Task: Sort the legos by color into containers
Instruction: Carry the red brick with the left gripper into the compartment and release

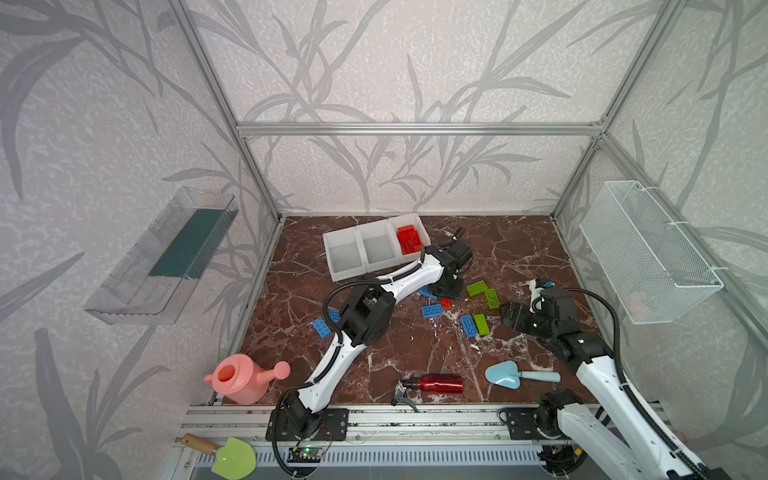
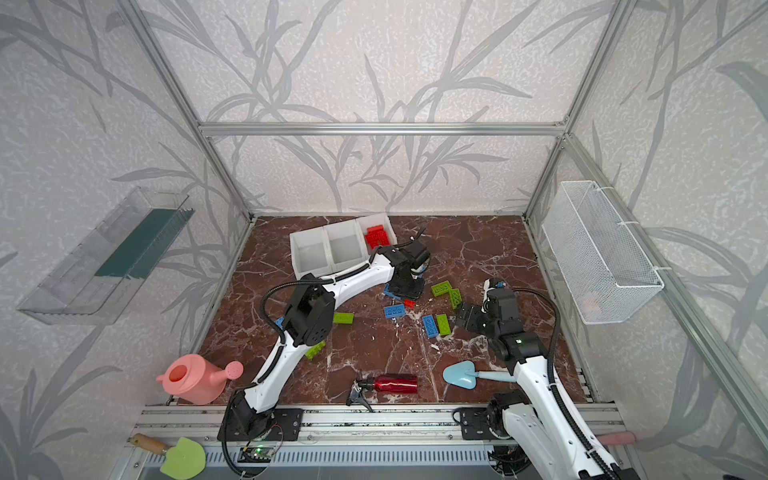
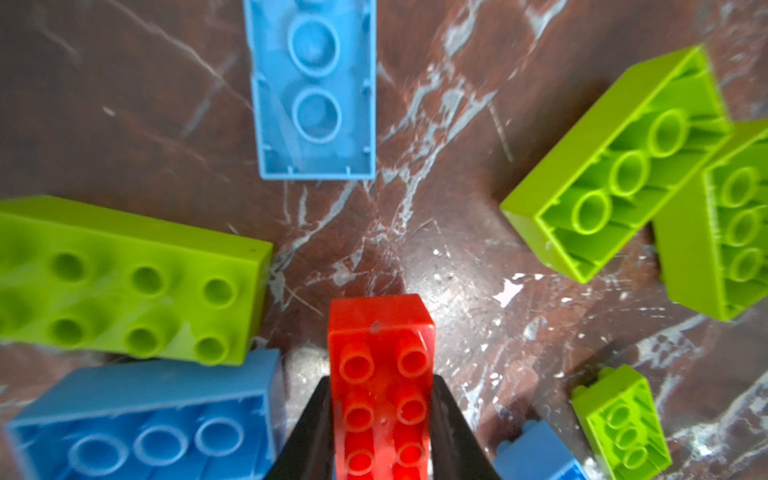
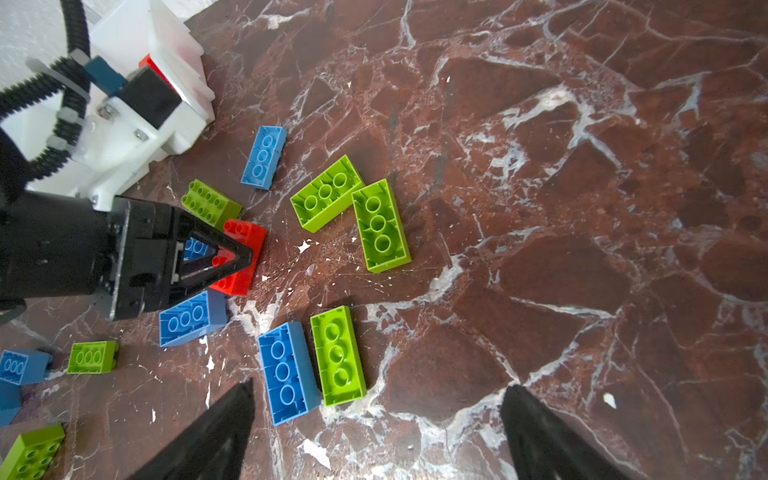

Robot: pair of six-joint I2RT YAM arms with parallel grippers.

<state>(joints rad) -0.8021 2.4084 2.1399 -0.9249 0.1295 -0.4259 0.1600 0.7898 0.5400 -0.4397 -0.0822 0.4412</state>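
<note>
My left gripper (image 3: 380, 380) is shut on a red lego (image 3: 380, 332) and stands low over the marble table, in the middle of the loose bricks. Both top views show that gripper (image 1: 446, 291) with the red lego (image 2: 409, 303) under it. Blue legos (image 1: 432, 311) and lime green legos (image 1: 476, 288) lie scattered around it. The three joined white containers (image 1: 362, 249) stand behind the arm. The rightmost one holds several red legos (image 1: 409, 240); the other two look empty. My right gripper (image 4: 376, 386) hangs open with nothing in it, beside a blue lego (image 4: 286, 370) and a green lego (image 4: 338, 353).
A pink watering can (image 1: 241, 380), a red bottle (image 1: 440, 383), pruners (image 1: 401, 395) and a blue trowel (image 1: 505, 374) lie near the front edge. A green trowel (image 1: 232, 457) rests on the front rail. A wire basket (image 1: 648, 249) and a clear tray (image 1: 166, 257) hang on the side walls.
</note>
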